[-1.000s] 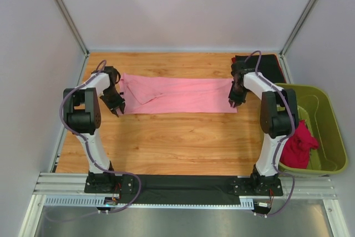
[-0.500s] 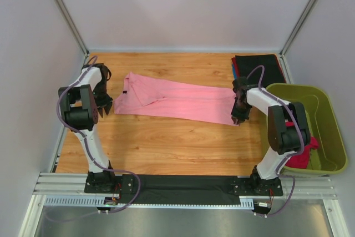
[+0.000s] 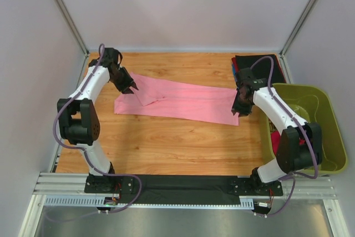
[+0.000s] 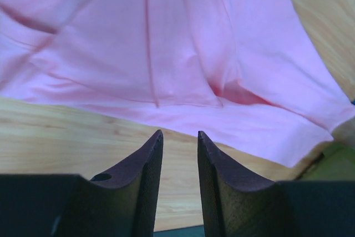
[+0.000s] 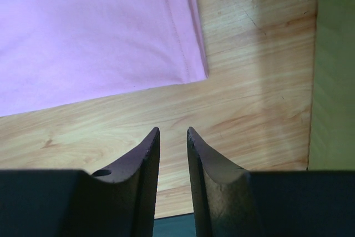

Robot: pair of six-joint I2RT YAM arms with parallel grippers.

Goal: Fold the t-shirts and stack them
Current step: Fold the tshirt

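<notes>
Mid-fold: pink t-shirt (image 3: 183, 102) lies as a long strip on the bench (image 3: 166, 145); left gripper (image 4: 178, 135), jaws apart & empty, has cloth just ahead; right gripper (image 5: 173, 130), slightly parted, empty (shirt's corner ahead-left). Next prob. needs pinching both ends for a crosswise fold.

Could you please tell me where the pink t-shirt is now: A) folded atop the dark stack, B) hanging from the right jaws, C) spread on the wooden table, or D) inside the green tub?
C: the pink t-shirt lies spread across the wooden table, outside the tub.
</notes>
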